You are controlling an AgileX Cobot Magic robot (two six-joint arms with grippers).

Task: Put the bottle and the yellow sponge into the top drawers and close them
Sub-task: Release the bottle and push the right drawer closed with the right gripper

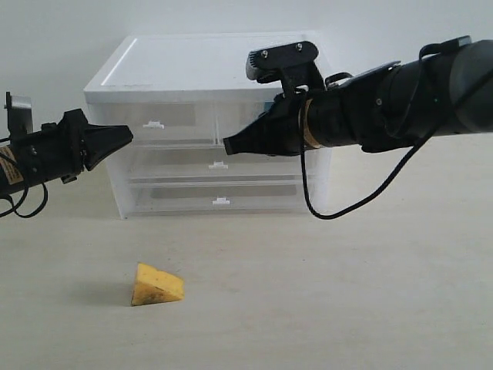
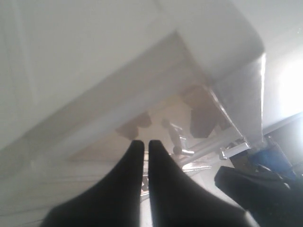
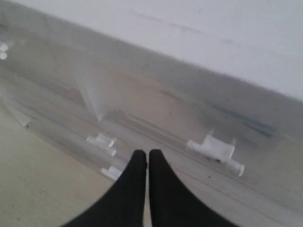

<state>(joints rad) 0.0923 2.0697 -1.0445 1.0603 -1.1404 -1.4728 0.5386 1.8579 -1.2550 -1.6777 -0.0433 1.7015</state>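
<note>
Pale tabletop [image 1: 347, 308] under a white wall [image 1: 62, 31], with cabinet [image 1: 200, 62] standing at the back. Looks like the stage between the two items. No bottle in plain sight, only a bluish smear [image 3: 246, 124] behind cabinet's translucent front in the right wrist view, possibly its label, too blurred to call. In front of cabinet, toward its left side, sponge [image 1: 157, 285] lying on the table, well apart from both arms, so not yet stowed. At cabinet's right top drawer [image 1: 239, 116], right gripper [image 1: 229, 143] with fingers pressed together on nothing, tip at or just off the drawer front; cannot tell whether touching. Just off cabinet's left edge, level with left top drawer [image 1: 181, 116], left gripper [image 1: 127, 137], fingers likewise together and empty. That left top drawer apparently shut flush, white handle [image 1: 154, 123] untouched, nothing clear inside. Below, two full-width drawers [image 1: 177, 163], shut, contents not readable. Next, probably: hook that handle and pull left top drawer out, then spread fingers over sponge, lift it, drop it in, push shut.
</note>
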